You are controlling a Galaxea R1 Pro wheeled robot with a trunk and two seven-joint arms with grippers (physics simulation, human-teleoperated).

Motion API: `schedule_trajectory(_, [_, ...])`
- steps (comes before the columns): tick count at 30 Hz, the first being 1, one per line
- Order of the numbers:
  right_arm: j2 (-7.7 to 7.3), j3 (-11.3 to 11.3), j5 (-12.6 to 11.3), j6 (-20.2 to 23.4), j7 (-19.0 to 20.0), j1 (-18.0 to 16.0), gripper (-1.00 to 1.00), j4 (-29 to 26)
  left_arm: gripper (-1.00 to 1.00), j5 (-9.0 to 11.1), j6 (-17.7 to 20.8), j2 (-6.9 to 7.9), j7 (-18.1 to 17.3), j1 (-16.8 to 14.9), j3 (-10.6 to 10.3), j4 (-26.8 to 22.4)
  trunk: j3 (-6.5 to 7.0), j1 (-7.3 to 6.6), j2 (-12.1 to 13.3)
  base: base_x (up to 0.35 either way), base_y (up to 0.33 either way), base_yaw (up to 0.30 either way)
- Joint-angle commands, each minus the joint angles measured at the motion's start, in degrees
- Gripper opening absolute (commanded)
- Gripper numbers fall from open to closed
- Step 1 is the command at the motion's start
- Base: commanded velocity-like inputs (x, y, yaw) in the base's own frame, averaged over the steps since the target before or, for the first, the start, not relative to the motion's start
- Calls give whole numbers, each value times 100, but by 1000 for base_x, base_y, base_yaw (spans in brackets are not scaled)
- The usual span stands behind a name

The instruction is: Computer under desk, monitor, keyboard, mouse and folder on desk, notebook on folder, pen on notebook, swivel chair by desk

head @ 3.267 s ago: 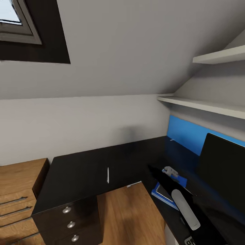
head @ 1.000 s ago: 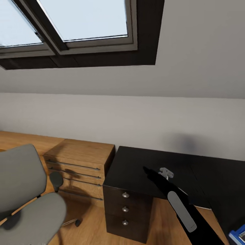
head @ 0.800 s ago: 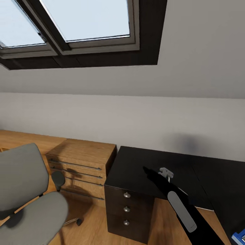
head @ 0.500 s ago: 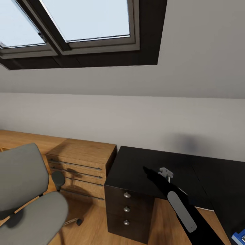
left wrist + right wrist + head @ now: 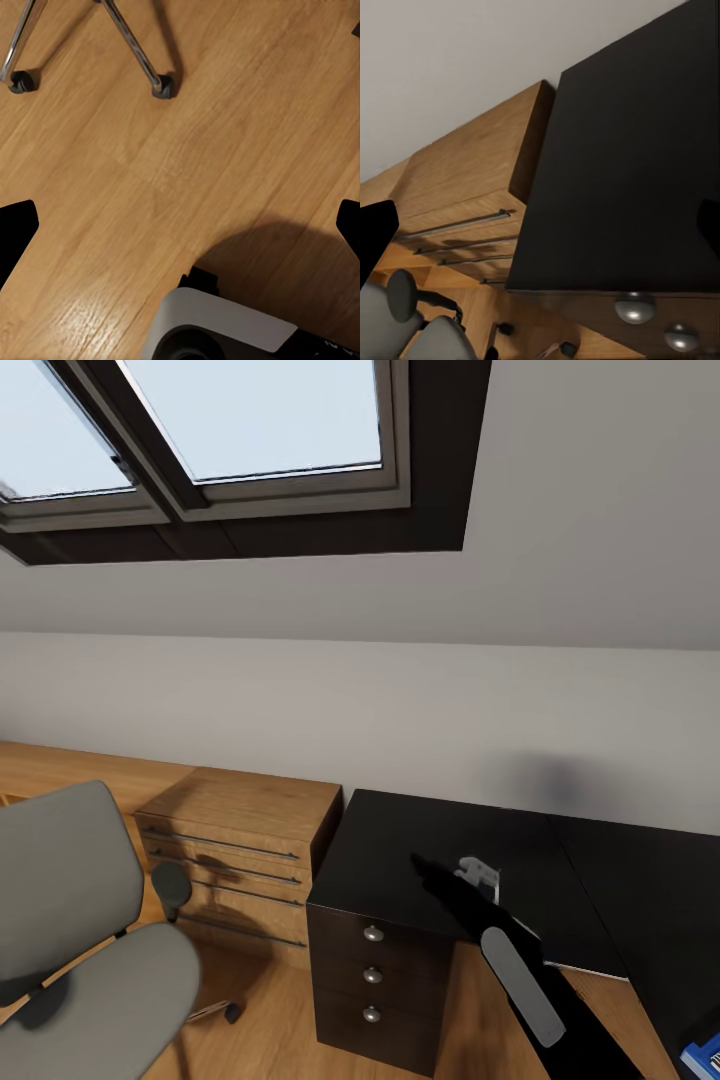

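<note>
Head has swung left off the monitor end of the desk (image 5: 400, 850); the monitor seen there a few seconds ago is now out of frame, and only a corner of the blue folder (image 5: 703, 1055) shows at the far right edge, low down. In the last second the view has settled, and the one real move is the right arm: the right gripper (image 5: 478, 875) has shifted slightly left and away, over the near-left part of the black top. Empty; both fingertips sit at the edges of the wrist view with nothing between them, so jaws spread.

Left gripper (image 5: 180, 225): fingers wide apart, nothing held, aimed down at the wood floor (image 5: 225, 150) just beside the chrome legs and castors.

My read: desk items aren't all handled yet, the chair step is still to come.

Swivel chair (image 5: 80, 950) is at near left, well apart from the desk, with the wooden dresser (image 5: 235, 840) between them further back. Backrest is on its left side, seat extends right towards the drawer unit (image 5: 372, 975), so it roughly faces the desk. Long axis runs left-right.
</note>
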Motion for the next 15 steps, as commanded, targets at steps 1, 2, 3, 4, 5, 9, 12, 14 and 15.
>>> schedule_trajectory(1, [21, 16, -26, -16, -67, -9, 100, 38, 100, 24, -21, -4, 9, -4, -2, 3, -9, 1, -6, 0, 0, 0])
schedule_trajectory(2, [44, 15, 0, -33, -90, -13, 100, 96, 100, 24, -21, -6, 10, -4, -2, 3, -9, 1, -6, 0, 0, 0])
schedule_trajectory(3, [64, 14, 28, -47, -111, -18, 100, 159, 100, 24, -21, -7, 10, -4, -2, 4, -9, 1, -6, 0, 0, 0])
schedule_trajectory(4, [78, 13, 58, -58, -132, -26, 100, 226, 100, 23, -20, -7, 11, -4, -2, 4, -9, 1, -6, 0, 0, 0])
schedule_trajectory(5, [90, 11, 87, -67, -151, -34, 100, 295, 100, 23, -20, -8, 11, -4, -2, 4, -9, 1, -6, 0, 0, 0])
schedule_trajectory(9, [130, 4, 215, -91, -261, -269, 100, 641, 100, 23, -17, -11, 12, -4, -2, 5, -9, 1, -6, 0, 0, 0])
schedule_trajectory(12, [141, 3, 278, -94, -416, -601, 100, 892, 100, 23, -20, -12, 12, -4, -2, 5, -9, 1, -6, 0, 0, 0])
schedule_trajectory(14, [146, 5, 307, -96, -554, -853, 100, 1117, 100, 23, -22, -12, 12, -4, -2, 5, -9, 1, -6, 0, 0, 0])
schedule_trajectory(15, [147, 6, 317, -95, -627, -984, 100, 1248, 100, 23, -24, -12, 12, -4, -2, 5, -9, 1, -6, 0, 0, 0])
